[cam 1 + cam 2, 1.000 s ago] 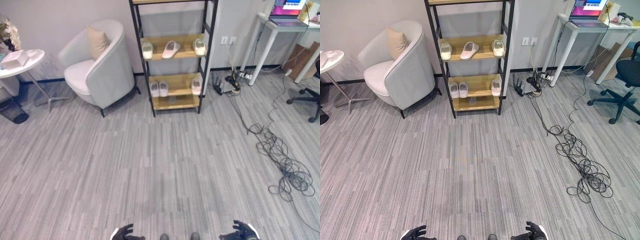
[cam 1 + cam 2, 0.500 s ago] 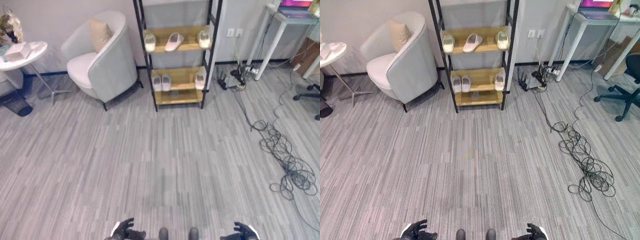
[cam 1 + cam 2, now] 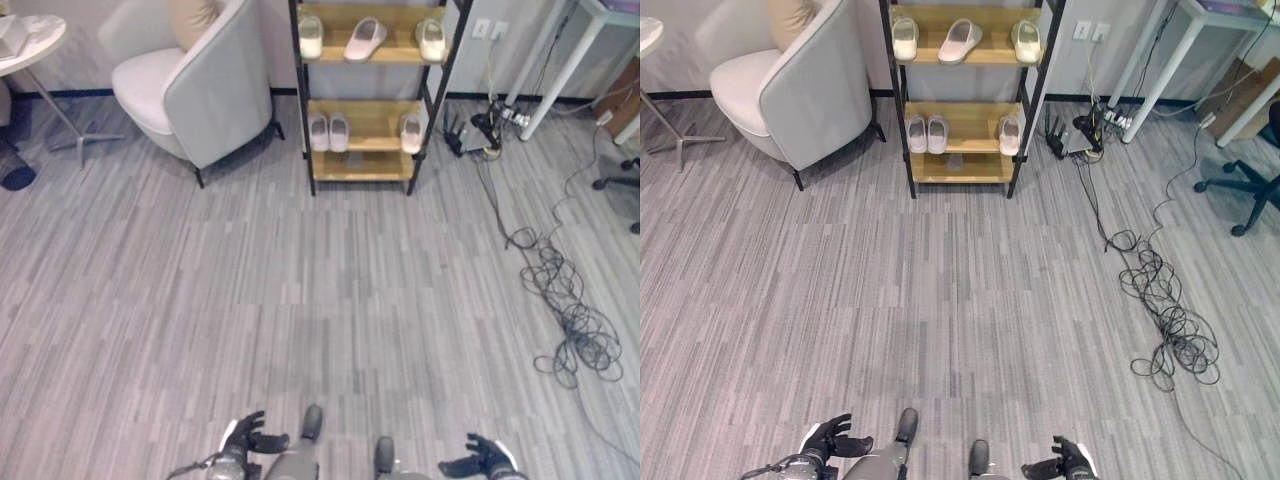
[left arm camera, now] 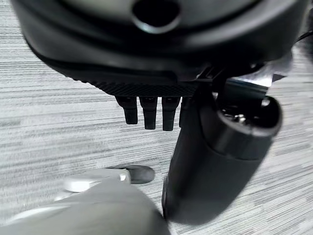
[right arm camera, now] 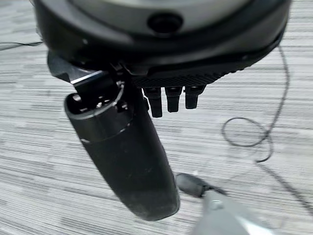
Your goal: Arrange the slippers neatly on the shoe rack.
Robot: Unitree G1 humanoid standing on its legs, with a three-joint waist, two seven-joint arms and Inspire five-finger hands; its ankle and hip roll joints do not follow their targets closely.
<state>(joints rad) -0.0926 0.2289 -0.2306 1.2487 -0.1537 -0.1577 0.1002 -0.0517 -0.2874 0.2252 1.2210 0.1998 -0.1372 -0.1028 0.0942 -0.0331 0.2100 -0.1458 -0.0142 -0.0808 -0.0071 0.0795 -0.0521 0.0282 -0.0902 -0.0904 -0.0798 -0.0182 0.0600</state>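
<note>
A black-framed shoe rack [image 3: 302,120] with wooden shelves stands against the far wall. On its upper shelf lie three white slippers: one at the left [image 3: 311,36], a slanted one in the middle [image 3: 364,38], one at the right [image 3: 432,38]. The lower shelf holds a neat pair at the left [image 3: 329,131] and a single slipper at the right [image 3: 411,132]. My left hand [image 3: 243,438] and right hand [image 3: 480,460] hang low at the near edge, far from the rack, fingers relaxed and holding nothing.
A grey armchair [image 3: 195,85] with a beige cushion stands left of the rack, a round side table [image 3: 30,45] beyond it. A tangle of black cables [image 3: 565,320] lies on the floor at the right, below a white desk [image 3: 560,60]. An office chair base [image 3: 1240,190] is at far right.
The camera has moved forward and tipped down: the rack and armchair sit higher and larger in the picture. Both hands stay low and empty.
</note>
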